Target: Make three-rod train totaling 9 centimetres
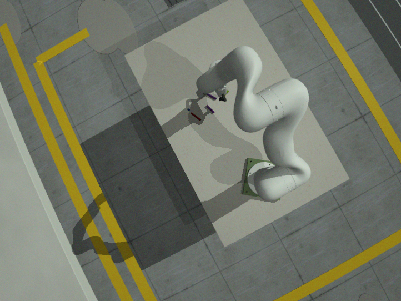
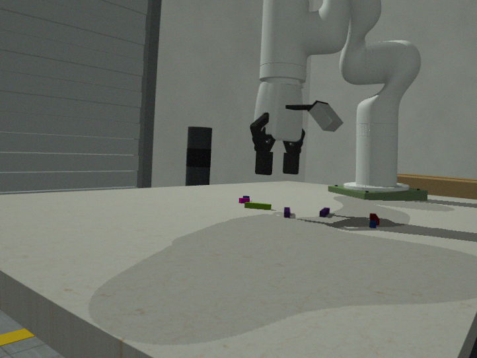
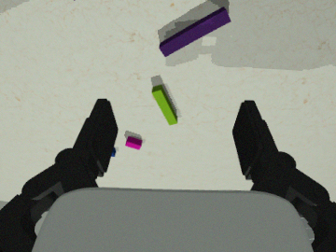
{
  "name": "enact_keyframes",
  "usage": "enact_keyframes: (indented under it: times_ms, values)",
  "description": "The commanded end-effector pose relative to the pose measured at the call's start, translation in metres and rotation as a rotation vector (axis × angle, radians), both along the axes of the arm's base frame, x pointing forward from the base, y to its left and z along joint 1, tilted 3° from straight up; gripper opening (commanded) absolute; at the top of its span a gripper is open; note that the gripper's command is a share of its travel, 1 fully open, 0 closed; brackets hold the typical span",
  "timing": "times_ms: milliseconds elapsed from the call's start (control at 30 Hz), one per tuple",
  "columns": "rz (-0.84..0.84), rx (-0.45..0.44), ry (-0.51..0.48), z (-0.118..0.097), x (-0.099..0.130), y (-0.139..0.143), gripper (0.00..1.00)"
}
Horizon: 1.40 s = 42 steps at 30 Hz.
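Note:
My gripper (image 1: 222, 98) (image 2: 277, 169) (image 3: 175, 115) is open and empty, high above the table. Below it, a lime rod (image 1: 227, 91) (image 2: 257, 206) (image 3: 165, 106) lies flat between the finger lines in the wrist view. A magenta rod (image 2: 244, 200) (image 3: 133, 143) lies apart from it; a blue rod (image 2: 246, 197) (image 3: 113, 152) beyond is partly hidden by the left finger. One purple rod (image 1: 211, 96) (image 2: 287, 212) (image 3: 195, 32) lies near the lime one. Another purple rod (image 1: 210, 109) (image 2: 324, 211) lies separately; a red rod (image 1: 195, 116) (image 2: 374, 218) and a second blue rod (image 1: 189, 109) (image 2: 372, 224) lie close together.
The pale table (image 1: 194, 39) (image 2: 76, 238) carries the arm's green base plate (image 1: 245, 186) (image 2: 366, 195). The arm's shadow crosses the red rod and the second blue rod. A dark column (image 2: 198, 158) stands behind the table.

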<state>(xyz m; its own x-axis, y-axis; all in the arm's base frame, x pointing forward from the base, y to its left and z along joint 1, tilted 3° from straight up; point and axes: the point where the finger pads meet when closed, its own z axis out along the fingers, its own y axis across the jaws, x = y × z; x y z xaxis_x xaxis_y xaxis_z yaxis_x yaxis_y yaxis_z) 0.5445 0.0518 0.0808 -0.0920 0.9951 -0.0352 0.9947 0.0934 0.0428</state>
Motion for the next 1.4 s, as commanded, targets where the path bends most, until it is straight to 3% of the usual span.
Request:
enact_keyframes:
  times_ms: [0, 200, 600, 667, 700, 1367]
  values:
    - [0.0, 0.0, -0.002, 0.001, 0.001, 0.0, 1.0]
    - [0.047, -0.002, 0.0, 0.001, 0.001, 0.005, 1.0]
    - [0.496, -0.022, 0.014, 0.001, 0.005, 0.05, 1.0]
    - [0.496, -0.022, 0.014, 0.001, 0.005, 0.05, 1.0]
    - [0.588, -0.027, 0.017, 0.002, 0.005, 0.059, 1.0]
    - [1.206, -0.055, 0.036, 0.002, 0.002, 0.122, 1.0]
